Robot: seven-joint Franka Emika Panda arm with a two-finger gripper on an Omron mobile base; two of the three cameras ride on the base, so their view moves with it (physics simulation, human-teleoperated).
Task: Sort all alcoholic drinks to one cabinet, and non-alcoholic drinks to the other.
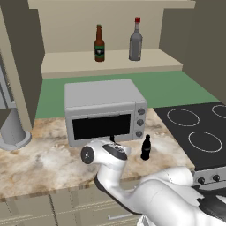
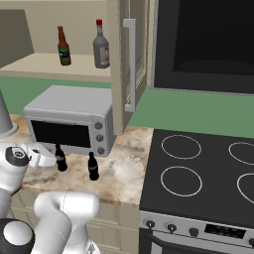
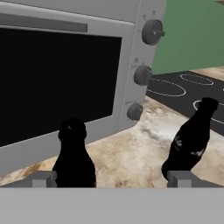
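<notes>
You face a marbled bench (image 1: pixel 39 159) carrying a grey toaster oven (image 1: pixel 103 110), a black stove (image 2: pixel 198 173) beside it, green wall (image 1: pixel 167 86) behind.

A rendered kitchen: marble counter (image 1: pixel 39 163), toaster oven (image 1: pixel 103 111), black stovetop (image 2: pixel 198 173), open wall cabinet (image 1: pixel 110 59).

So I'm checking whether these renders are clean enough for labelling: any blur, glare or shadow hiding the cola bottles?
Left base view: sharp, evenly lit; one cola bottle reads clearly, with flat black shading. Right base view: both cola bottles are crisp, with only faint shadows on the counter. Hand view: no glare; the nearer bottle between the end effector fingers is a featureless silhouette against the toaster oven.
</notes>
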